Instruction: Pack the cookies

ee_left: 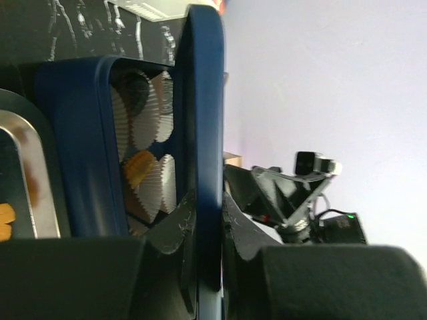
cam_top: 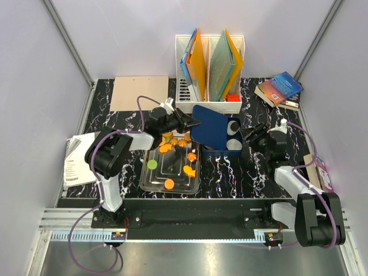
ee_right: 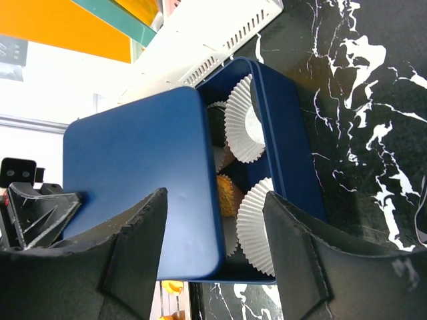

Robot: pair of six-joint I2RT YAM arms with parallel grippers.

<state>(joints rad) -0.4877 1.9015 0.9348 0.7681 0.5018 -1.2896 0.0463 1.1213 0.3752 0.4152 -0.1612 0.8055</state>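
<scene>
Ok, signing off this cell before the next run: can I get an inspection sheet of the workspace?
Surface: black marbled table.
Job's things: orange and green cookies on metal tray; open blue tin holds white paper cups, one with an orange piece.
Clutter: white file rack, stacked books, cardboard sheet, printed booklet.
Grippers: left gripper shut on blue tin lid; right gripper open near tin.
Cables: purple cables loop along both arms.
Surroundings: pale walls; nothing else seen.

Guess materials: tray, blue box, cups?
Tray: likely polished metal, going by the mirror-like glare. Box: matte blue with thin rounded walls, painted tin or plastic, can't tell. Cups: white paper, by the fine pleats.
</scene>
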